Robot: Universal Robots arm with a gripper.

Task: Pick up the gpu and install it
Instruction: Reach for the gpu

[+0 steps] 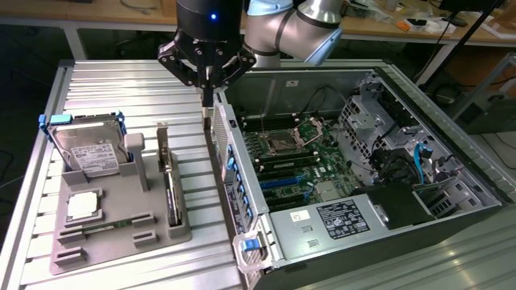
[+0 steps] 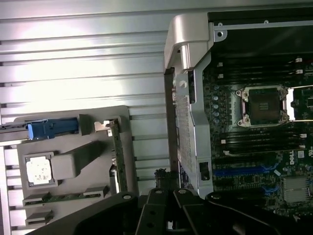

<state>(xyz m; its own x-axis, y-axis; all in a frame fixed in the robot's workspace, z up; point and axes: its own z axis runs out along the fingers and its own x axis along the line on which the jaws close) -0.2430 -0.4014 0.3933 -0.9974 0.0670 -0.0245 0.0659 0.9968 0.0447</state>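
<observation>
The pick-up step was in hand and not yet made. The gripper hung with its jaws pressed fully together and nothing between them. It was off the holder's case-side edge, above the gap between the holder and the case.

The gpu stood on its long edge in the holder's slot nearest that edge, untouched. Its silver bracket end pointed toward the holder's end nearer the gripper. The gripper and the card were well apart.

By the look of it, taking the card would call for the jaws to part first. They would then need to come over the holder and line up with the card's thin upper edge — a narrow target with little room on either side. A grip across the flat faces seemed the safer hold. The fan face could not be made out from here.

Counted:
- One gripper
- One gpu
- One holder
- One case, lying open beside the holder with one board inside
- One drive, in a blue frame, at the holder's far side from the gpu
- One CPU, in the holder's pocket just beside the drive
</observation>
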